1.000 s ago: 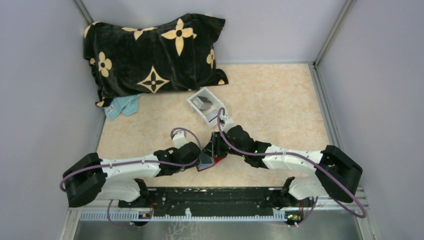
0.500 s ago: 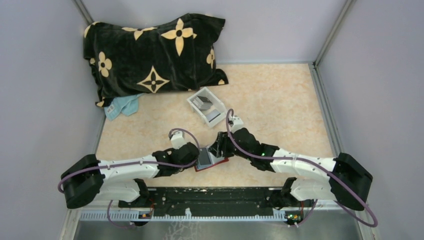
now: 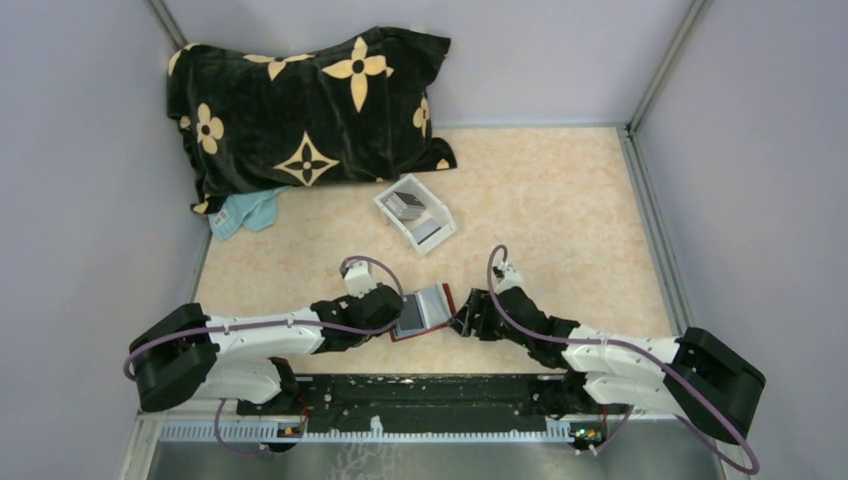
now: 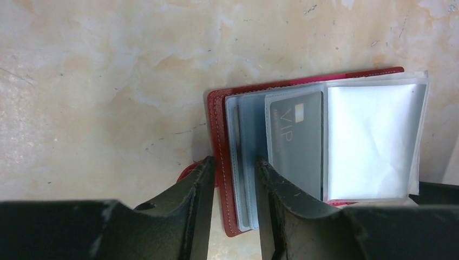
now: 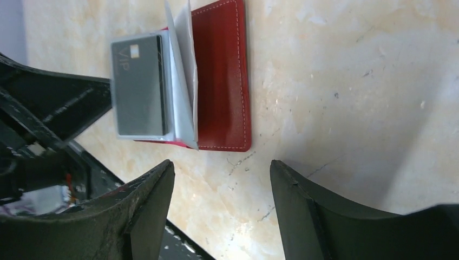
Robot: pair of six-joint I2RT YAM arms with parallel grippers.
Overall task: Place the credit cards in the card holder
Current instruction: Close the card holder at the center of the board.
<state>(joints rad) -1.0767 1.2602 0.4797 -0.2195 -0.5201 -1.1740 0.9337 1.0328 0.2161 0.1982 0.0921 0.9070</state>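
Top view, holder: the card holder [image 3: 425,310] lies open on the worktop [image 3: 560,200] between the two hands, flatter than a second ago, when it was tipped up.
Top view, right hand: the right hand [image 3: 462,322] has drawn back from over the holder to just beside its right edge.
Top view, left hand: the left hand [image 3: 397,317] stays at the holder's left edge.
Top view, supply: more credit cards [image 3: 405,204] sit in the white tray [image 3: 449,222], well apart from the holder.
Left wrist, grip: the left hand [image 4: 234,161] is partly closed, nipping the holder's red edge [image 4: 219,135] and the sleeve edges.
Left wrist, card: a grey VIP card [image 4: 295,141] sits inside a clear pocket, with an empty sleeve [image 4: 373,141] just beside it.
Right wrist, hand: the right hand [image 5: 222,165] is spread wide with nothing between its fingers and bare worktop below.
Right wrist, holder: the red cover [image 5: 222,81] lies flat, with the sleeves lifting off it.
Meaning: one card looks seated and released. The tray's cards remain, so the task is likely partway done and another fetch comes next.
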